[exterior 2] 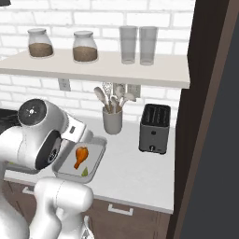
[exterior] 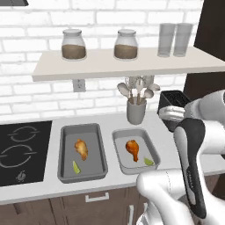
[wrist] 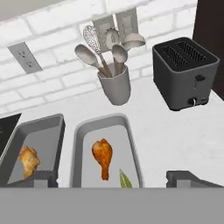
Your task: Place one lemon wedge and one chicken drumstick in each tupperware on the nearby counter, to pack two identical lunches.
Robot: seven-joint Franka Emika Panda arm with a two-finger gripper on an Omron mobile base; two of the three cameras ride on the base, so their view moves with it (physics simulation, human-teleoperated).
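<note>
Retreat looks like the step in hand: gripper (wrist: 113,179) hangs wide open and empty above the lighter tray (wrist: 78,144), left of the toaster (wrist: 186,72). That tray holds drumstick (wrist: 103,156) and wedge (wrist: 125,180), so lift straight up, clear of its rim.

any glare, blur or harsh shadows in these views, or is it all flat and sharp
Left base view: flat, even light; the golden-orange drumstick in the darker grey tray stays readable, with no glare or hard shadow. Right base view: the white arm blocks part of the lighter grey tray. Hand view: slightly soft overall, the black toaster lit evenly.
</note>
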